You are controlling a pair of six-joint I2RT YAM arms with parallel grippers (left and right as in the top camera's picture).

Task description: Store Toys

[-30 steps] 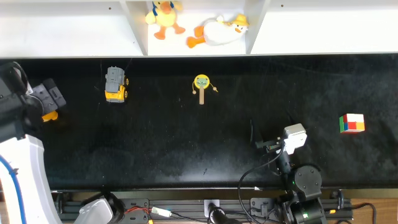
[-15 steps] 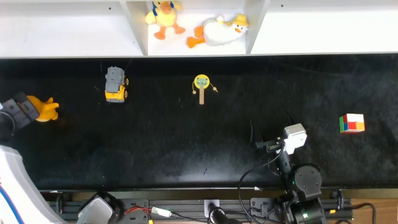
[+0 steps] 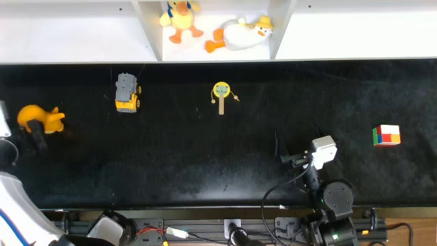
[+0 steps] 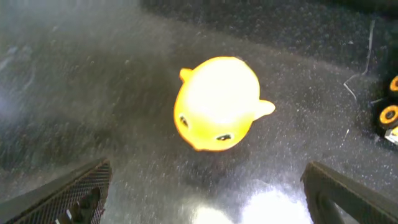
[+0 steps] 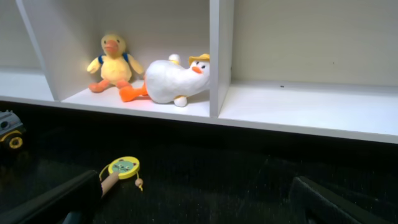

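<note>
Orange toy [image 4: 217,112] lies free at left edge of black mat [image 3: 205,157].

- The left arm [image 3: 15,198] wears a smooth white shell, with a thin blue cable [image 3: 8,188] running along it.
- The left gripper [image 4: 206,167] has two black fingers [image 4: 68,193]; their faces carry a fine cross-hatched grip pattern.
- The right arm [image 3: 336,198] is black, built around a round joint housing.
- A pale grey, boxy block [image 3: 324,149] sits on its wrist.
- Thin black cables [image 3: 311,179] loop between wrist and base.
- The right gripper [image 5: 196,177] has plain black fingers [image 5: 50,202] that taper towards their tips.
</note>
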